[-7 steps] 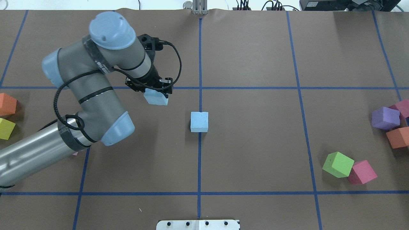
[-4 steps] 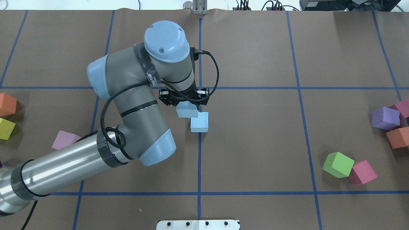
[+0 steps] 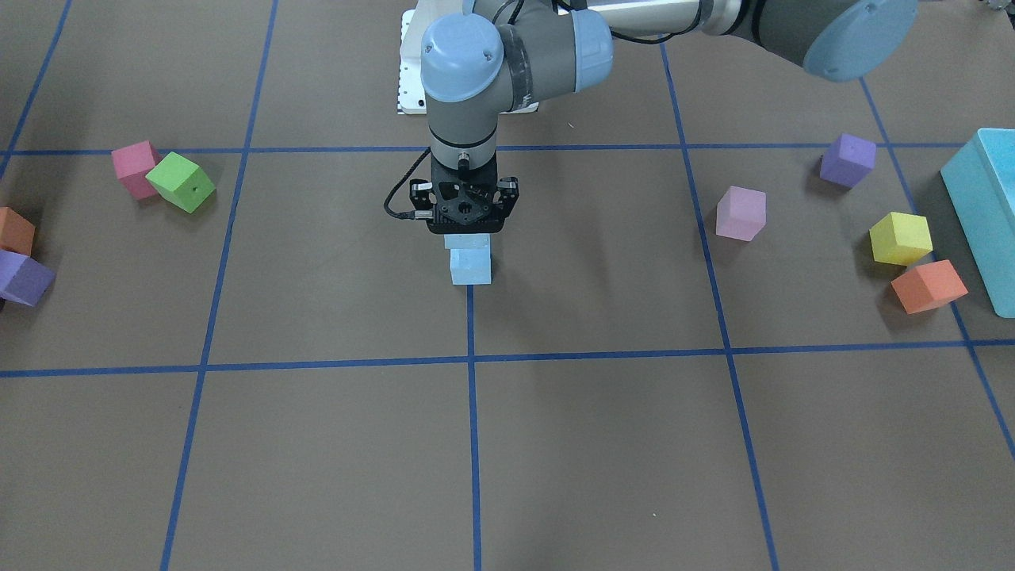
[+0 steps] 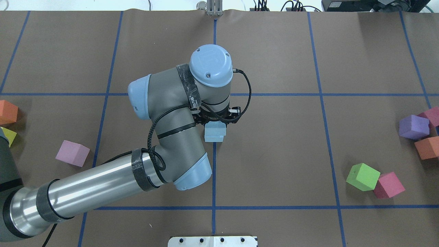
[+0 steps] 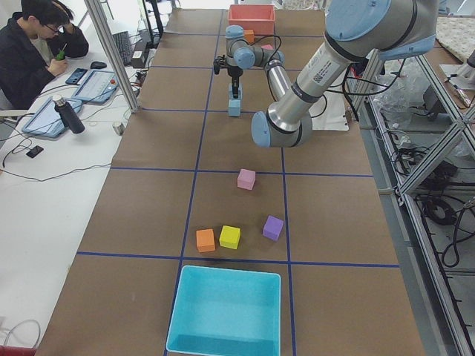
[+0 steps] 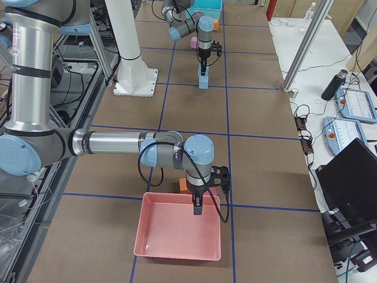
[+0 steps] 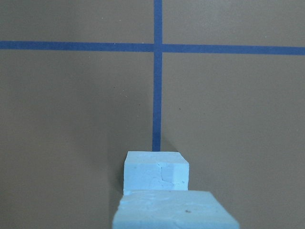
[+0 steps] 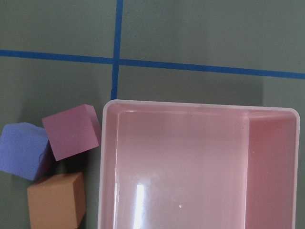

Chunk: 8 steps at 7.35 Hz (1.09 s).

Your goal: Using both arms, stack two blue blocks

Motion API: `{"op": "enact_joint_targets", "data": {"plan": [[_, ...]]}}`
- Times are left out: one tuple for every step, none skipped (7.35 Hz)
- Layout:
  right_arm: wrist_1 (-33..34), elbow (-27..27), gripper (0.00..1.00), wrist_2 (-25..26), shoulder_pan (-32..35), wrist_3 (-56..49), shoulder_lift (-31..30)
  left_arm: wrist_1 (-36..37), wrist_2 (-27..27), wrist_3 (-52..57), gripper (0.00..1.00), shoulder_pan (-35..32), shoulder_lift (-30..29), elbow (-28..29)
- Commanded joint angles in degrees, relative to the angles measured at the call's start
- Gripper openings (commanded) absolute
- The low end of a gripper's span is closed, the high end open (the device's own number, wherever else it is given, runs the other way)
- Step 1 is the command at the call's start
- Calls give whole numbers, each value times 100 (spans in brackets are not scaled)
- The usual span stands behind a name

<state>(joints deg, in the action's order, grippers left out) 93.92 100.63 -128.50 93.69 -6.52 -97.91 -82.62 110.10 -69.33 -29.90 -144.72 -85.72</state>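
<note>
My left gripper [image 3: 467, 231] is shut on one pale blue block [image 3: 468, 242] and holds it straight over the second blue block [image 3: 470, 268], which sits on the table's centre line. The two are still a few centimetres apart. The overhead view shows the held block [image 4: 215, 129] covering most of the lower one [image 4: 214, 138]. The left wrist view shows the held block [image 7: 176, 210] in front of the lower block [image 7: 156, 171]. My right gripper [image 6: 197, 206] hangs over a pink tray [image 6: 177, 230]; I cannot tell if it is open or shut.
The pink tray [image 8: 200, 162] has purple, magenta and orange cubes beside it. Green [image 4: 363, 176] and magenta [image 4: 388, 185] cubes lie at the right. A lilac cube [image 4: 72, 153] lies at the left. A turquoise bin [image 3: 983, 214] stands at the left end, with yellow, orange and purple cubes near it.
My left arm has swung right and nearer with the blue block, from up-left of the lying block to directly over it. The lying block has not moved.
</note>
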Motion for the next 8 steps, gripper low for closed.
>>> {"op": "enact_joint_targets", "data": {"plan": [[-5, 1, 100, 0, 0, 1, 8, -34, -129, 25, 20, 11, 14, 108], [4, 1, 100, 0, 0, 1, 8, -35, -129, 25, 20, 2, 14, 108], [-5, 1, 100, 0, 0, 1, 17, -35, -129, 25, 20, 2, 14, 117], [4, -8, 100, 9, 0, 1, 35, -113, -138, 25, 22, 2, 14, 187], [-5, -8, 100, 9, 0, 1, 43, -375, -138, 25, 24, 2, 14, 370], [-5, -8, 100, 9, 0, 1, 44, -517, -138, 25, 24, 2, 14, 459], [-5, -8, 100, 9, 0, 1, 44, -518, -138, 25, 28, 2, 14, 460], [-5, -8, 100, 9, 0, 1, 44, -518, -138, 25, 34, 11, 23, 468]]}}
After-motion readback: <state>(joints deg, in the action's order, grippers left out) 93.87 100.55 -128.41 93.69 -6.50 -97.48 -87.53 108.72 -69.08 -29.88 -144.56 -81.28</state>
